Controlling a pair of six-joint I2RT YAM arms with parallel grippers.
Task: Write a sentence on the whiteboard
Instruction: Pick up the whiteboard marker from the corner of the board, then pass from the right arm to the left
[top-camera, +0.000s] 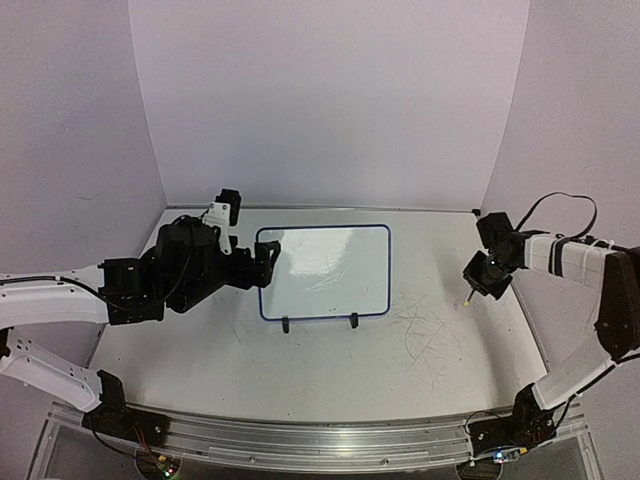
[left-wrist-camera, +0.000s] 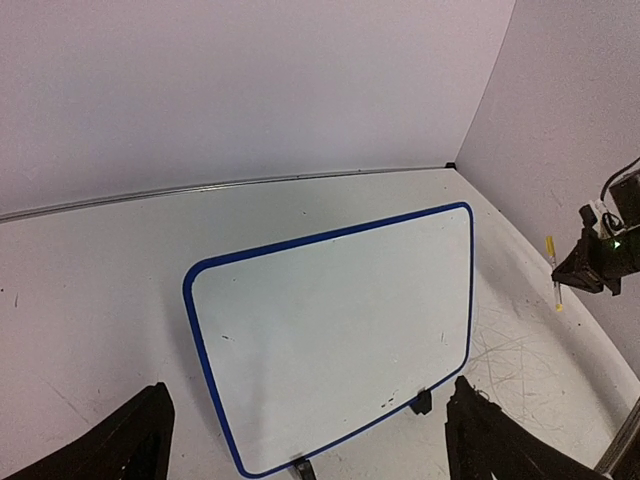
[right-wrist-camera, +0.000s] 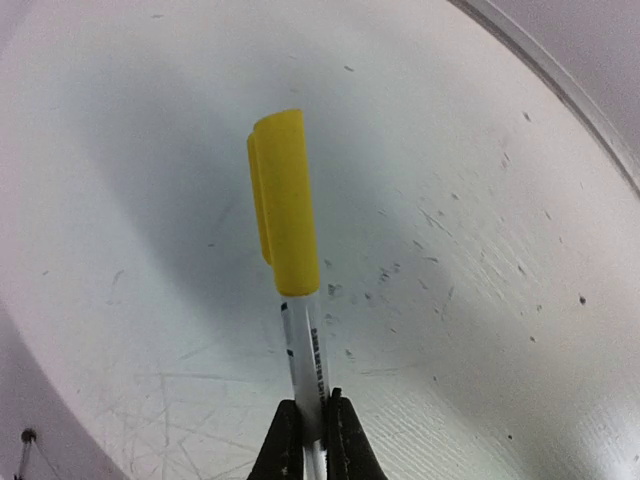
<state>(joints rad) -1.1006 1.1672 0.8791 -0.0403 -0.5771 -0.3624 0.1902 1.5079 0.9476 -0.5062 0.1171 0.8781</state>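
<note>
Now | scuffed white table (top-camera: 330, 370), lilac walls (top-camera: 330, 100) | left gripper (top-camera: 268, 262) wide | right gripper (right-wrist-camera: 312, 432) clamps capped marker (right-wrist-camera: 285, 200)

The whiteboard (top-camera: 325, 270) rests on the worktop (top-camera: 200, 350) near its middle, with its 2 feet (top-camera: 352, 321) at its near edge. Behind it, the worktop runs to the back wall (top-camera: 330, 100). The left gripper (top-camera: 268, 262) is at the board's left edge; whether they touch cannot be told. The right gripper (right-wrist-camera: 313, 418) is well apart from the board, on the right, above the worktop. The marker (right-wrist-camera: 285, 200) is pinched in it, pointing down. Scribble marks (top-camera: 425, 335) lie on the worktop to the right of the board, nearer the arm bases.
</note>
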